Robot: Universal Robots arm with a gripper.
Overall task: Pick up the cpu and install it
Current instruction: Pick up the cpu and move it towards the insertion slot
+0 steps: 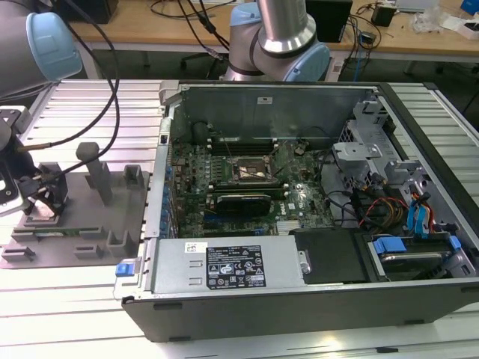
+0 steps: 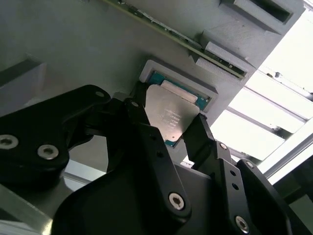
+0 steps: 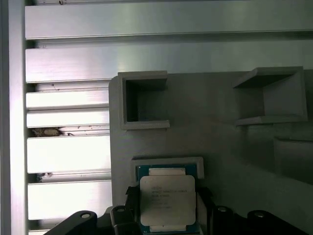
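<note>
The counter [image 1: 75, 314] is made of pale ribbed metal slats that shine brightly under the light. Behind it, in the exterior view, stands a wooden desk [image 1: 135, 34] with black cables [image 1: 179, 11] lying on it.

Setting: robotics lab, station for computer assembly. Evidence, exterior view:
- ribbed aluminium table [image 1: 67, 299] carrying all items
- open computer case [image 1: 247, 314], centre to 4 o'clock, circuit board [image 1: 224, 161] exposed inside
- grey moulded fixture plate [image 1: 90, 217], 9 o'clock
- robot arm [image 1: 281, 30], grey with blue joint caps, 12 o'clock
- wooden bench [image 1: 127, 31] behind, 11 o'clock, with loose cables [image 1: 198, 19]
</note>
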